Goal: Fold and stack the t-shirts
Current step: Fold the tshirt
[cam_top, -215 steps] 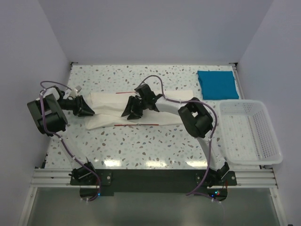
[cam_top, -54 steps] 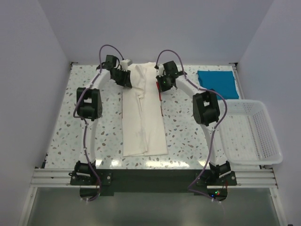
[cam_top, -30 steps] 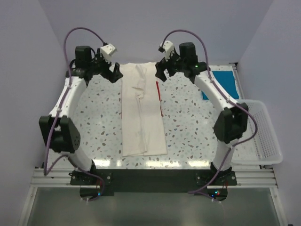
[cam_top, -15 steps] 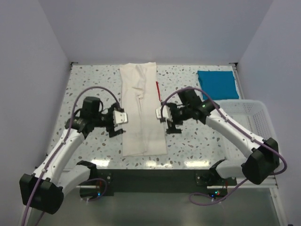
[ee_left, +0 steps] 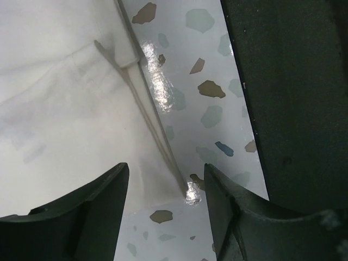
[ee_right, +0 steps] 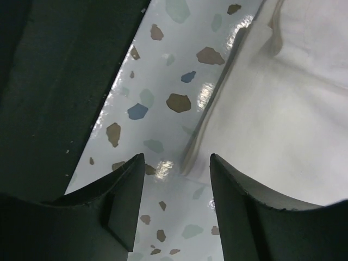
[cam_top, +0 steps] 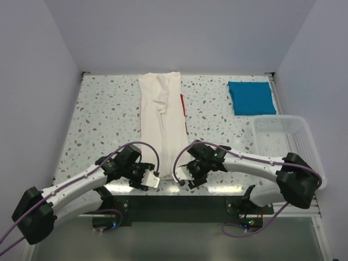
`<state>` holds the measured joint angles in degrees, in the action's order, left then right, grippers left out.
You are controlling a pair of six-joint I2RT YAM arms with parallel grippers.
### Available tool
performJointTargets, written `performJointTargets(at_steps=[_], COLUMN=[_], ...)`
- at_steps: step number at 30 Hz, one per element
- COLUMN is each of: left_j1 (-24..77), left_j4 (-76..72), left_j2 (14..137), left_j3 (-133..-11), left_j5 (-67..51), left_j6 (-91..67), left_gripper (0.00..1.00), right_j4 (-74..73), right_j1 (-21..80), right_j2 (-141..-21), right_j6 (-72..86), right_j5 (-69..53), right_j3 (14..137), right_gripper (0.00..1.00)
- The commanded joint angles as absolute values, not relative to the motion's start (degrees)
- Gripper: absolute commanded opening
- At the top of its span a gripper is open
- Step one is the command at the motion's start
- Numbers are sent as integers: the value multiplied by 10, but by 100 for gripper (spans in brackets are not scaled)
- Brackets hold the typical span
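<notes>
Nearest the bases, both grippers are down at the 6 o'clock end of the cream shirt (cam_top: pixel 162 130), one per corner. The left gripper (ee_left: pixel 163 217) has its jaws apart with the near-left corner sitting between them. The right gripper (ee_right: pixel 176 209) is likewise spread wide over the near-right corner, and neither is clamped on anything. The shirt lies as a long narrow strip running from 6 to 12 on the table (cam_top: pixel 103 114). The teal shirt (cam_top: pixel 251 98) is already a tidy square out at about 1 o'clock, with the basket (cam_top: pixel 288 157) at 3. My read is the step in hand is grabbing the near hem to fold it up toward 12. To do it well I'd bite all the layers at each corner, not just the top one (the left wrist view shows stacked edges there). Then get both grips equally deep and lift in step so the fold lands square. The wrist cams show the jaw gap and the layered edges, which the top view can't because the arms cover the corners. The top view gives the whole strip, a red sliver (cam_top: pixel 183 103) on its right edge, and where the teal one sits. Can't really tell from any view whether the fingertips touch the table.
</notes>
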<state>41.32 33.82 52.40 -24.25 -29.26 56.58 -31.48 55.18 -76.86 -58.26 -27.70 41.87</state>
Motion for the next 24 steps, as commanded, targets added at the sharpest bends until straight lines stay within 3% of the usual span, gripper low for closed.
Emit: performJointTargets(at_steps=[1, 14, 17, 18, 22, 24], left_j1=[419, 420, 419, 420, 418, 419], left_j4=[288, 266, 265, 265, 279, 287], left_j2=[537, 587, 601, 605, 588, 571], left_j3=[-236, -210, -210, -209, -221, -235], left_j5=[-262, -229, -234, -235, -245, -254], left_j6=[573, 629, 640, 642, 636, 621], left_gripper=[61, 48, 34, 26, 7, 0], right_j4=[-212, -214, -212, -210, -206, -218], right_j1=[555, 564, 565, 566, 566, 566], right_j2=[-799, -836, -844, -850, -839, -824], right_j6=[-575, -601, -602, -602, -582, -570], right_j5=[-238, -160, -152, -147, -147, -160], right_j3=[405, 393, 394, 393, 392, 401], right_gripper=[55, 43, 33, 23, 0, 0])
